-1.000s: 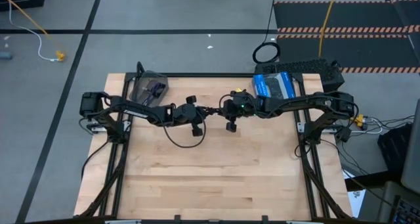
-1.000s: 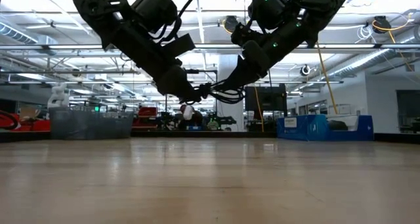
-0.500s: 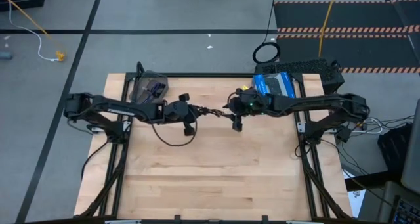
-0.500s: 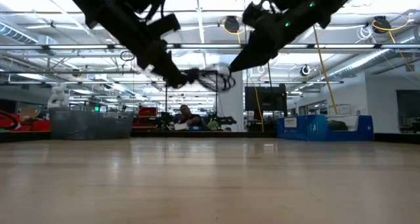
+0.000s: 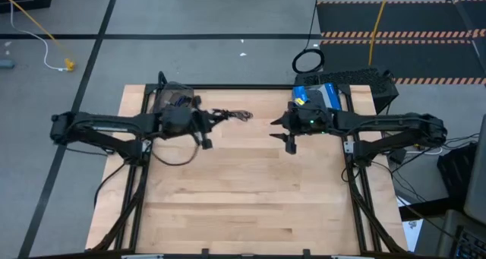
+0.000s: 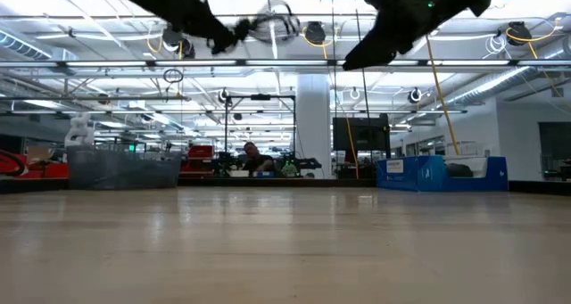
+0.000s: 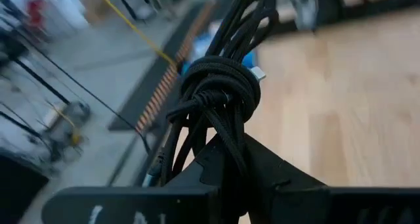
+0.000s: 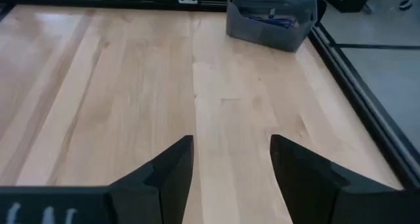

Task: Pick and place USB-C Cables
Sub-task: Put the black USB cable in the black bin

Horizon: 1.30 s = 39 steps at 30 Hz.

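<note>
A black coiled USB-C cable (image 5: 232,115) hangs high over the table's far middle, and my left gripper (image 5: 210,119) is shut on it. In the left wrist view the bundle (image 7: 220,92) shows a wrapped knot and a silver plug. In the low view the cable (image 6: 272,19) is well above the table top. My right gripper (image 5: 278,122) stands open to the right of the cable with nothing between its fingers (image 8: 174,161). A grey bin (image 5: 173,99) at the far left holds a purple-blue cable (image 8: 272,15). My left gripper pinches the bundle's near end (image 7: 218,137) between its two fingers, just below the wrapped knot. The fingers run about level and point toward the table's right. The rest of the bundle juts out past the fingertips, lifted clear of the table.
A blue box (image 5: 319,98) stands at the table's far right corner, behind my right arm. A larger black ring coil (image 5: 307,61) lies on the floor beyond the table. Bare wood (image 5: 250,191) fills the near half of the table.
My right gripper has opened, let go of the cable and drawn back toward the table's right edge. My left gripper, still shut on the black cable, has carried it up and toward the table's left, nearer the grey bin.
</note>
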{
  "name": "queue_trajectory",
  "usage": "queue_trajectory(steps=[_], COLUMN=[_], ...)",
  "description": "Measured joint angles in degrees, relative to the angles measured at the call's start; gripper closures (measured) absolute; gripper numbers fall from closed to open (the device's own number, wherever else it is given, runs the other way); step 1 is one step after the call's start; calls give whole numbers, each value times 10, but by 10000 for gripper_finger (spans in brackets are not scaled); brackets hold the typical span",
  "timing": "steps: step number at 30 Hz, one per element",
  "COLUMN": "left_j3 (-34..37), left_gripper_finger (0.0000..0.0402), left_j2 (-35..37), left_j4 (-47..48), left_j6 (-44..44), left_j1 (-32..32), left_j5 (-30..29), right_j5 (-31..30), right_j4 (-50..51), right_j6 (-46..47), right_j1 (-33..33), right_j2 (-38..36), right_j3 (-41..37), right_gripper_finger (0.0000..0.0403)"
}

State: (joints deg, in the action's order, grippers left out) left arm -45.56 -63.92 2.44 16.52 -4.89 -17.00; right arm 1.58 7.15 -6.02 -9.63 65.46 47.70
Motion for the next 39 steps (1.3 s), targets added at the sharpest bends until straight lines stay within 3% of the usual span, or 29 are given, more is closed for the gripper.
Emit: queue_trajectory(steps=[6, 16, 27, 39], left_j3=[-1, -1, -1, -1], left_gripper_finger=[365, 367, 368, 368], left_j2=[107, 246, 292, 255], left_j4=[4, 42, 111, 177], left_j6=[3, -13, -55, -74], left_j1=[-1, 0, 1, -35], left_j5=[-57, -56, -64, -331], right_j5=[0, 0, 0, 0], right_j4=[1, 0, 0, -23], right_j6=[-23, -39, -46, -33], right_j1=[0, 0, 0, 0], right_j2=[-41, -58, -58, -58], right_j3=[-21, -43, -50, -50], right_gripper_finger=[206, 206, 206, 206])
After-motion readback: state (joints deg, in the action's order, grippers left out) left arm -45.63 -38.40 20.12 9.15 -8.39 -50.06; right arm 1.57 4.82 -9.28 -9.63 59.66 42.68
